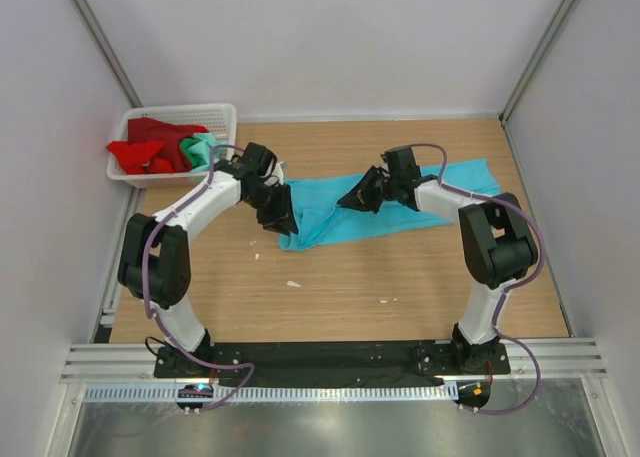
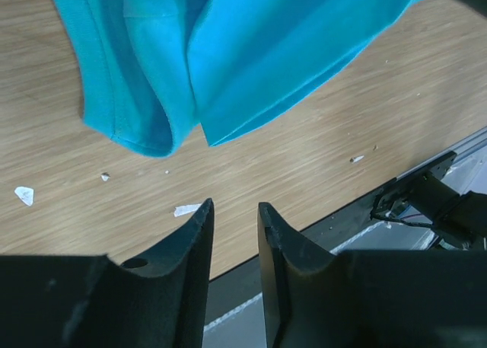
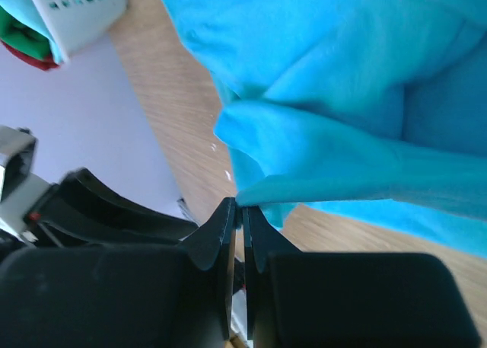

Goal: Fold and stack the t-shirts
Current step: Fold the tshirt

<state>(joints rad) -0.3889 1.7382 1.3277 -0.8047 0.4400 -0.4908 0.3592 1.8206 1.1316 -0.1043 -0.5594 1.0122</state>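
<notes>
The basket (image 1: pixel 190 108) fills the far-left corner; tabletop (image 1: pixel 400 277) nearer than the blue t-shirt (image 1: pixel 320 212) lies open.

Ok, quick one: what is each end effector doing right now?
Left end effector: open, holding nothing, fingers apart above the bare table.
Right end effector: shut on a fold of the blue t-shirt.

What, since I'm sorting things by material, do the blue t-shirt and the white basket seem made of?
The blue t-shirt looks like soft matte cloth, perhaps cotton: it drapes in loose folds. The basket looks like rigid white plastic: straight walls with a regular grid of holes.
</notes>
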